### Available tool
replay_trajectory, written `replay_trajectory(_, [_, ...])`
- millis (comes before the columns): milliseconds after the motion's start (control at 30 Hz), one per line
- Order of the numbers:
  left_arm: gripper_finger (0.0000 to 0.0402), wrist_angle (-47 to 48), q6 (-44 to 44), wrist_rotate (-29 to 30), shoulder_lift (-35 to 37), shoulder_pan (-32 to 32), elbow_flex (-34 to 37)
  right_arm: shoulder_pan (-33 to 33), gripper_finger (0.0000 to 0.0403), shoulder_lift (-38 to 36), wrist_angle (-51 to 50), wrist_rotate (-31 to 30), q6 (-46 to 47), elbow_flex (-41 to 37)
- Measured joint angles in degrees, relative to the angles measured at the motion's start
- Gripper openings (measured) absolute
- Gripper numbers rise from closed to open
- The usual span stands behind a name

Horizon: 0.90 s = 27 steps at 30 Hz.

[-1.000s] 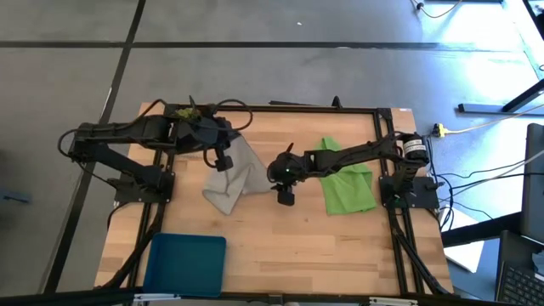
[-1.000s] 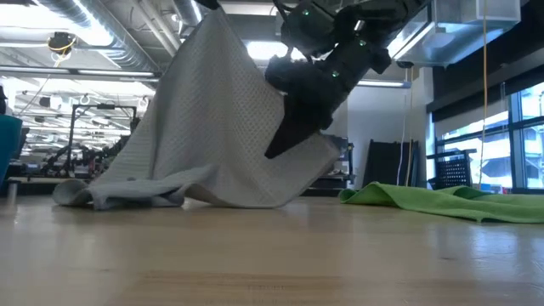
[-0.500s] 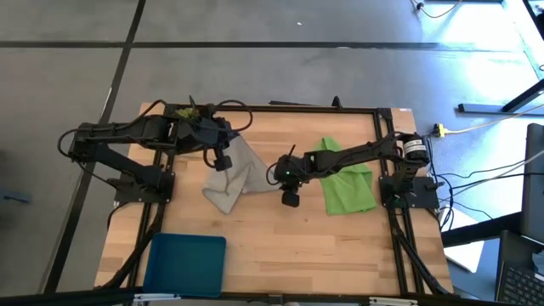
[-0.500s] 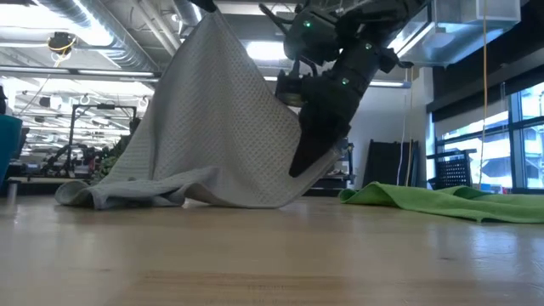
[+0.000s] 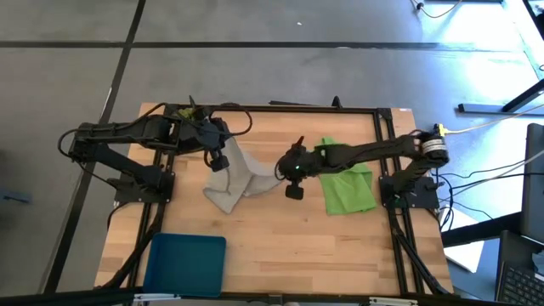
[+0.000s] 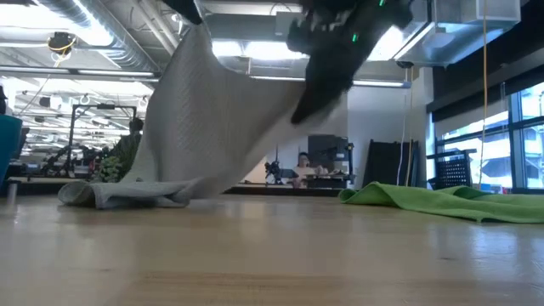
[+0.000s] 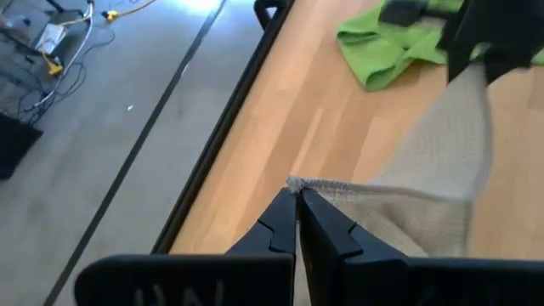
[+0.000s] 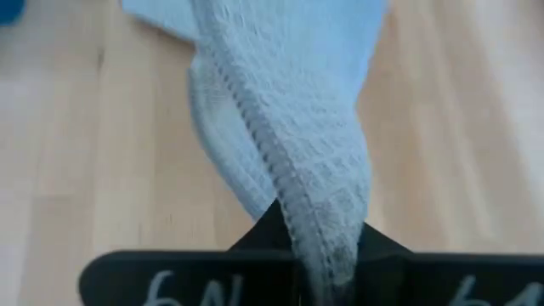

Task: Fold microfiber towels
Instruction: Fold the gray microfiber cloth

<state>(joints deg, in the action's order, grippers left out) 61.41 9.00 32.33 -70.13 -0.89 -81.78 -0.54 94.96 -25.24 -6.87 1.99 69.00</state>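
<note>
The light grey towel (image 5: 236,180) hangs stretched between my two grippers over the table's middle. Its lower end (image 6: 127,193) rests bunched on the wood. My left gripper (image 5: 226,153) is shut on the towel's far-left corner, and in the low view it sits at the top edge (image 6: 184,7). My right gripper (image 5: 278,172) is shut on the towel's right side, raised above the table (image 6: 320,95). The lime green towel (image 5: 348,189) lies crumpled on the table at the right, under the right arm; no gripper touches it. My left gripper pinches a hemmed corner (image 7: 299,184) of the grey towel between its two shut fingertips, slanting down. The cloth falls away from that corner toward the table. My right gripper pinches the grey towel's hemmed edge (image 8: 316,223) between its fingers, slanting down from the table's right. Several layers seem gathered there. That side is lifted clear, and the cloth runs fairly taut toward the left gripper.
A blue tray (image 5: 185,265) stands at the table's near left. A small green plant sprig (image 5: 189,111) sits at the far left by the left arm. A black frame (image 5: 384,144) runs along the table's edges. Bare wood lies in front of both towels.
My right gripper has shut on the grey towel's right side and risen, drawing that side off the table. The towel, draped to the wood on the right before, now spans between both grippers; its near-left end has stayed on the table.
</note>
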Motion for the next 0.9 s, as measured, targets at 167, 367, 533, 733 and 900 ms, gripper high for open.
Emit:
replay_trajectory(167, [0.0000, 0.48, 3.13, 9.38, 0.44, 0.02, -1.67, -0.28, 0.0005, -7.55, -6.56, -5.79, -2.84, 4.16])
replay_trajectory(367, [0.0000, 0.39, 1.54, 14.50, 0.79, 0.47, -8.57, -1.94, 0.0003, -12.03, -14.40, -9.16, -5.94, 11.09])
replay_trajectory(533, [0.0000, 0.60, 0.18, 19.15, 0.83, 2.09, -12.82, -4.41, 0.0002, -11.92, -17.61, -9.16, -9.14, 16.27])
replay_trajectory(733, [0.0000, 6.07, -3.45, 5.84, 0.33, 7.12, -13.86, -8.48, 0.0002, -11.87, -17.74, -9.13, -11.62, 18.79])
replay_trajectory(900, [0.0000, 6.13, -3.29, 9.06, 0.14, 10.41, -13.83, -11.64, 0.0003, -11.82, -17.66, -11.22, -12.86, 20.29])
